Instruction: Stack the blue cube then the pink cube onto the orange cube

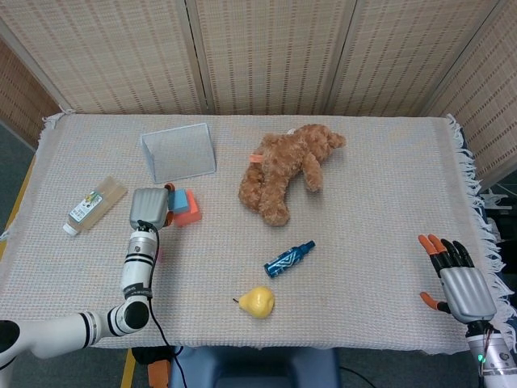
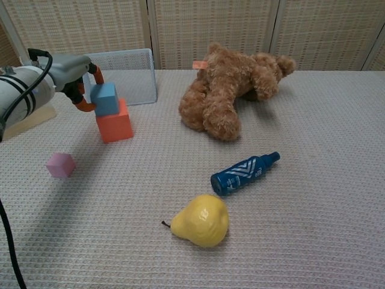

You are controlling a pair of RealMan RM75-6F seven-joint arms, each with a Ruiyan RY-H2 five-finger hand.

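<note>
Chest view: left robot hand [image 2: 77, 75] curled around small blue foam cube [image 2: 104, 98], seated on larger orange foam cube [image 2: 114, 124]. Confirm flush seating, then release straight and withdraw without nudging. Small pink foam cube [image 2: 61, 164] waiting on woven tabletop [image 2: 313, 180], nearer the camera. Head view alone: right robot hand [image 1: 457, 280], spread and empty; pink cube hidden behind left arm.
</note>
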